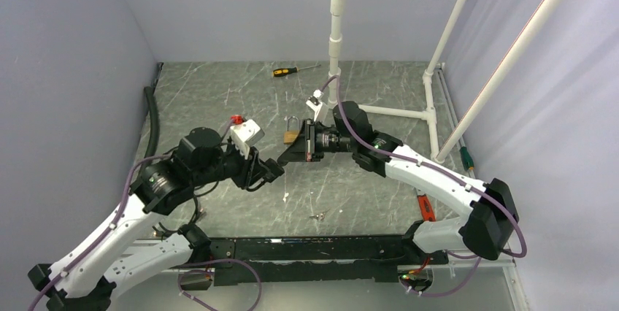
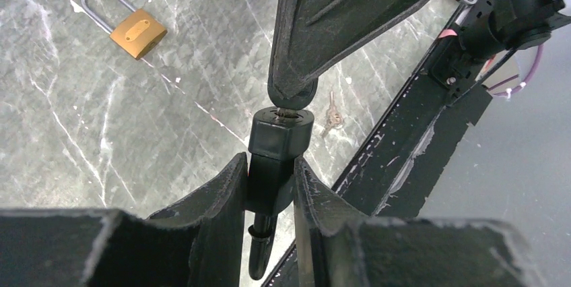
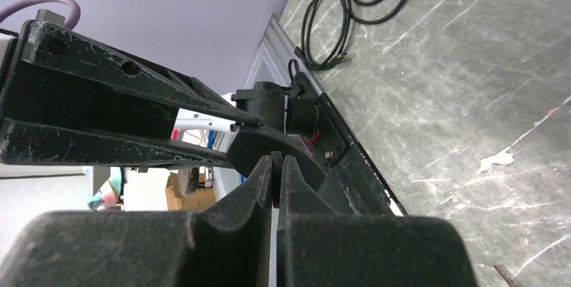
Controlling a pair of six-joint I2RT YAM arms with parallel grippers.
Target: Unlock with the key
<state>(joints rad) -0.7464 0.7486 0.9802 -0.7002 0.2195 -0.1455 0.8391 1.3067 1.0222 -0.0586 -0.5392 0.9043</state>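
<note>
My left gripper (image 1: 271,172) (image 2: 269,166) is shut on a small black padlock (image 2: 279,140), held upright above the table with its shackle (image 2: 261,253) hanging below the fingers. My right gripper (image 1: 286,156) (image 3: 277,166) comes in from the opposite side and is shut on the thin head of a key (image 3: 276,174). The key's metal blade (image 2: 288,113) meets the top of the black padlock. In the right wrist view the left gripper's fingers (image 3: 135,112) lie just behind my fingertips.
A brass padlock (image 1: 290,136) (image 2: 137,31) lies on the table behind the grippers. A loose key bunch (image 1: 317,215) (image 2: 332,117) lies near the black front rail (image 1: 306,249). A yellow screwdriver (image 1: 286,71), a red tool (image 1: 425,207) and a white pipe frame (image 1: 336,33) stand around.
</note>
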